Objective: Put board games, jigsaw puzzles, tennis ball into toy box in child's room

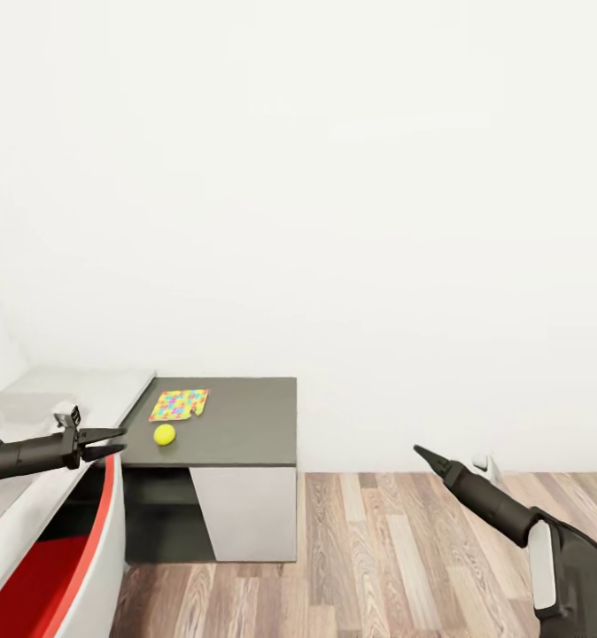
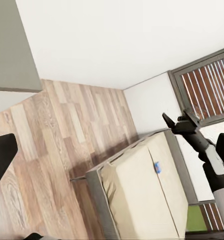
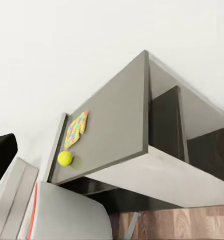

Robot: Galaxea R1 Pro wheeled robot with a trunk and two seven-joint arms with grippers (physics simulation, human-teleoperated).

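On the dark grey table lie a bright jigsaw puzzle and, just in front of it, the tennis ball. The right wrist view shows both again: puzzle, ball. A white desk adjoins the table's left end. My left gripper hovers open and empty well away from the ball. My right gripper hangs open and empty over the floor, well right of the table. In the left wrist view a small blue board game lies on the cream bed.
A white rounded body with a red edge stands low at the left, under the desk. The table has an open shelf and a white panel below. Wood-plank floor spreads to the right. A white wall is behind; a dark-framed window is near the bed.
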